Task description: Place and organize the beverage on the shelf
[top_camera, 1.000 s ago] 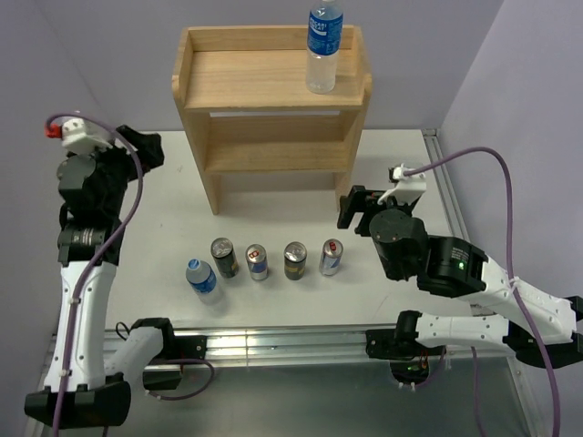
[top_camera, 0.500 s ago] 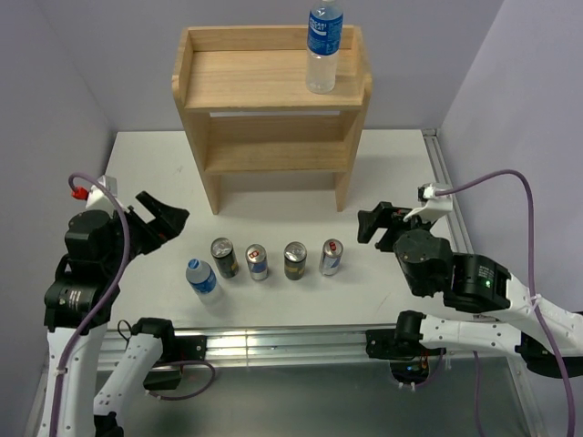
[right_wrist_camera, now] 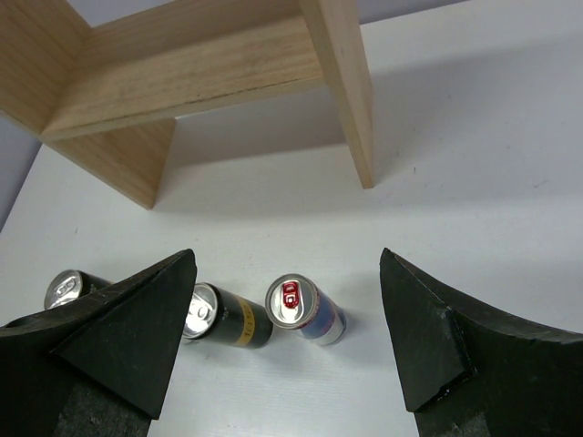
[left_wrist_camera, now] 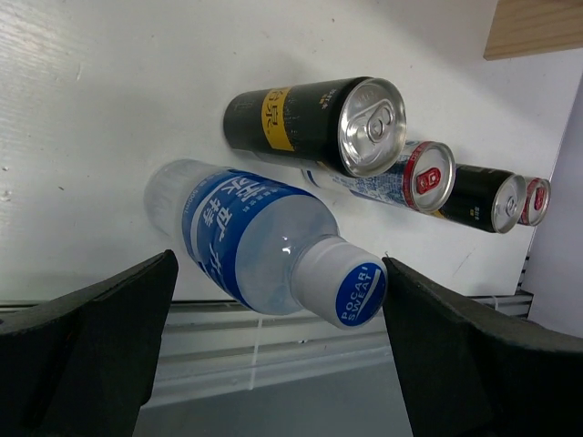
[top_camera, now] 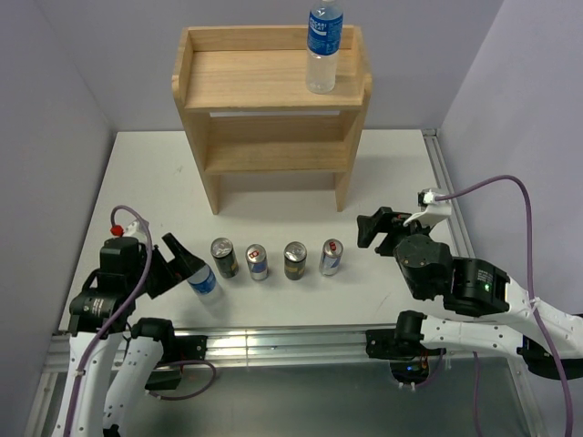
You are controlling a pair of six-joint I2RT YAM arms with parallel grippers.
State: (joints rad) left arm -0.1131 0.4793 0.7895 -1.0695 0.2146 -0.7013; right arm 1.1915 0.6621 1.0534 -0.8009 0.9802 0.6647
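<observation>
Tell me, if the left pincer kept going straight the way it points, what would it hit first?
Most likely the small water bottle: the wrist view of the left pincer shows it right between the open fingers, with the black can just beyond.

Right wrist view: one can [right_wrist_camera: 66,289] pokes out half-hidden behind a finger [right_wrist_camera: 118,337], and the shelf [right_wrist_camera: 182,82] beyond the fingers runs off the top edge.

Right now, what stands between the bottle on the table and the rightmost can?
Top view: a black-and-yellow can, a red-topped can and a dark can.
</observation>
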